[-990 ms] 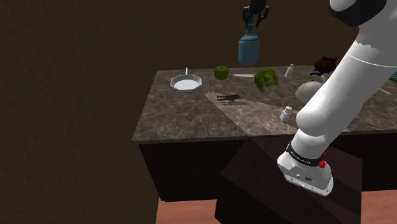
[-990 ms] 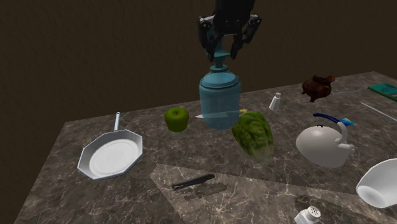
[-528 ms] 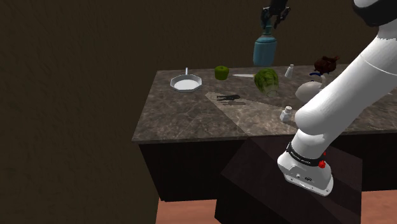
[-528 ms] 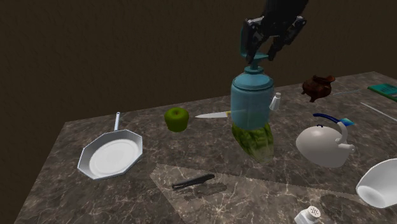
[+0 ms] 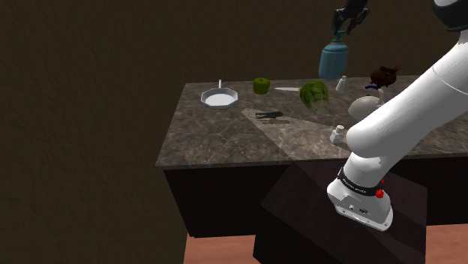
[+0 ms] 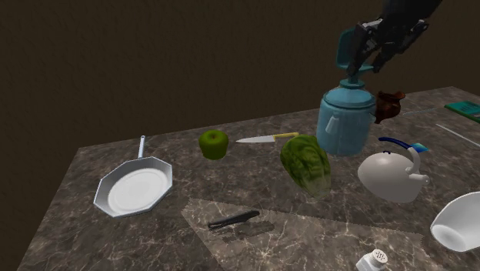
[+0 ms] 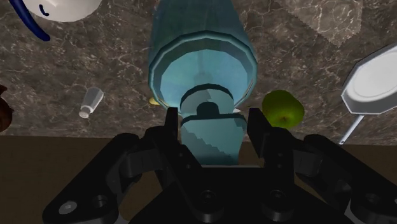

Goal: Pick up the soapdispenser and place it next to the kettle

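Well, reading the second exterior view from its left edge, a frying pan (image 6: 131, 187) lies flat on the desk (image 6: 115, 239), its handle pointing to about one o'clock. A green apple (image 6: 214, 143) sits at two o'clock from the pan. A yellow-handled knife (image 6: 265, 138) lies just past the apple at three o'clock, and a dark utensil (image 6: 235, 220) rests at six o'clock from the apple. A head of lettuce (image 6: 306, 162) comes next.

The teal soap dispenser (image 6: 346, 119) hangs upright in the air, clear of the desk, at about one o'clock from the lettuce. It is gripped by its pump head, so the heavy body hangs plumb below and the base stays level, ready to be set down flat. I judge it is carried this high so that it passes over the lettuce and knife without touching them.

The white kettle (image 6: 392, 175), with its dark blue handle, stands at five o'clock from the dispenser and apart from it. A brown pot (image 6: 388, 104) shows partly behind the dispenser at two o'clock. A pale bowl (image 6: 459, 222) lies at four o'clock from the kettle.

In the wrist view the jaws are drawn in to a narrow gap, just the width of the pump head. Both fingers (image 7: 257, 130) press against its sides, and nothing else is touched. The carry is still under way. A descent onto bare desk beside the kettle remains.
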You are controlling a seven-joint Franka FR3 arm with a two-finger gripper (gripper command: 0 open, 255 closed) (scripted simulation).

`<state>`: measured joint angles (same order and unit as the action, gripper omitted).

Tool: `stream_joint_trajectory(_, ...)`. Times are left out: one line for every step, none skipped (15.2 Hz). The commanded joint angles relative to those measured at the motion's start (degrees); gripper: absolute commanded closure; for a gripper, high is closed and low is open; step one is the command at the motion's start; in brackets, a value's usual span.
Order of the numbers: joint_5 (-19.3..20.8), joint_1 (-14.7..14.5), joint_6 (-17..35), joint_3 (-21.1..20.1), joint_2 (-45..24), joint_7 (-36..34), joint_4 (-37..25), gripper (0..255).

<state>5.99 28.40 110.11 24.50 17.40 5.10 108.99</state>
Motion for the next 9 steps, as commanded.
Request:
stream_joint_trajectory(0.09, 0.84, -0.11, 1.61, 0.94, 2.49, 0.55, 255)
stream_joint_trajectory(0.11, 1.25, -0.23, 2.52, 1.27, 3.81, 0.65, 255)
stream_joint_trajectory(0.11, 1.67, -0.37, 3.45, 1.54, 5.14, 0.69, 255)
stream_joint_trajectory(0.09, 2.06, -0.51, 4.39, 1.76, 6.50, 0.66, 255)
stream_joint_trajectory(0.04, 2.45, -0.66, 5.37, 1.91, 7.87, 0.56, 255)
stream_joint_trajectory(-0.03, 2.82, -0.83, 6.36, 2.00, 9.27, 0.40, 255)
stream_joint_trajectory(-0.12, 3.15, -1.00, 7.42, 2.03, 10.68, 0.18, 255)
stream_joint_trajectory(-0.24, 3.46, -1.18, 8.49, 1.99, 12.11, -0.12, 255)
stream_joint_trajectory(-0.41, 3.77, -1.37, 9.58, 1.88, 13.57, -0.48, 255)
